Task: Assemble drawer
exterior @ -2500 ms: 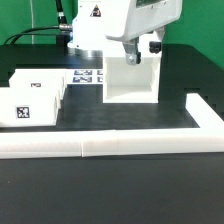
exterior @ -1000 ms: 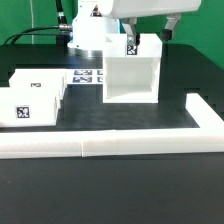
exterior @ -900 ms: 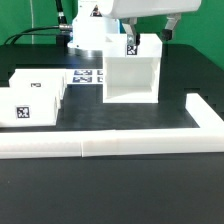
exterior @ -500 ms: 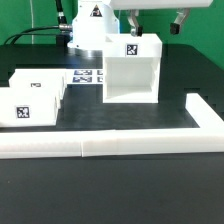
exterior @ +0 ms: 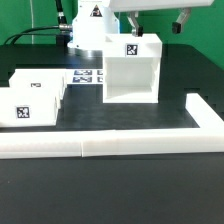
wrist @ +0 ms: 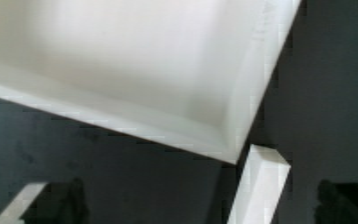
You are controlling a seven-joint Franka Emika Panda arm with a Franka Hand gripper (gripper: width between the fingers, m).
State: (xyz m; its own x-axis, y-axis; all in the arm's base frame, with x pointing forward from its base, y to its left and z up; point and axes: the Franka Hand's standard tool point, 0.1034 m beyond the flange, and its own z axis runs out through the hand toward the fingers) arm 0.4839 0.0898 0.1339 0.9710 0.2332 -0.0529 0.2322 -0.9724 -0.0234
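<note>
Just below the spread hand (exterior: 158,20) stands the casing (exterior: 132,78), untouched.

The casing (exterior: 132,78) is plain white, with a black-and-white square tag (exterior: 131,50) on its front. Toward nine o'clock in the exterior view, the two trays (exterior: 45,108) are white too, each with a tag of the same pattern. The border bars (exterior: 110,146) are white against the black table (exterior: 110,195). The marker board (exterior: 88,76) carries black-and-white squares. The gripper (exterior: 158,19) has black fingertips (exterior: 181,21).
</note>
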